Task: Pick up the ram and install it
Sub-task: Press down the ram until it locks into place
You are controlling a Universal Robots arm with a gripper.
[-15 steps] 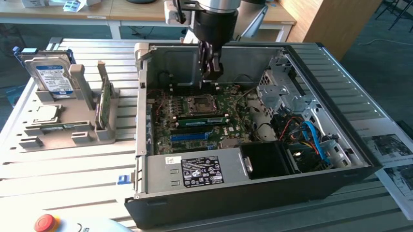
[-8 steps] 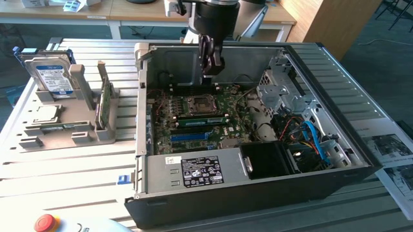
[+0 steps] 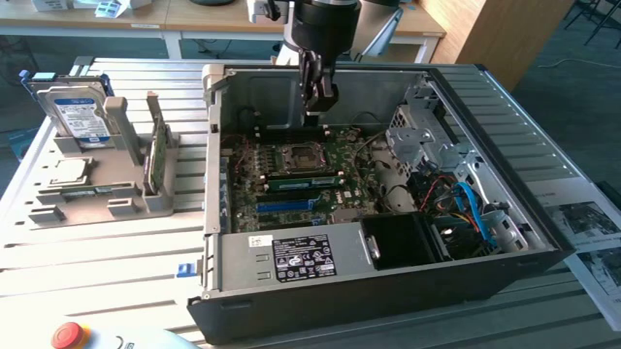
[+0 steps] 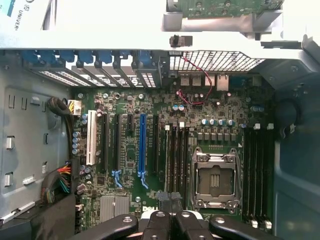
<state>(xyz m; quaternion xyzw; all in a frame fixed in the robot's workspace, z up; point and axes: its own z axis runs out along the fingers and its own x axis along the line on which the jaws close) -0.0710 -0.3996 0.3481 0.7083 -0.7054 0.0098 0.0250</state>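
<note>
A long green ram stick [image 3: 305,181] sits on edge in a slot of the motherboard [image 3: 291,163], just beside the CPU socket [image 3: 296,155], inside the open computer case [image 3: 388,291]. My gripper [image 3: 318,96] hangs well above the board with its black fingers pressed together and nothing between them. In the wrist view the shut gripper [image 4: 170,200] is over the black memory slots [image 4: 177,155] next to the socket [image 4: 215,180]. From straight above I cannot make out the stick in those slots.
A grey rack [image 3: 97,196] at the exterior view's left holds a similar green stick [image 3: 155,156] upright, a silver hard drive [image 3: 75,109] and a CPU [image 3: 66,172]. Case walls, a drive cage [image 3: 427,145] and blue cables [image 3: 470,207] ring the board. A red button [image 3: 70,334] sits at the front.
</note>
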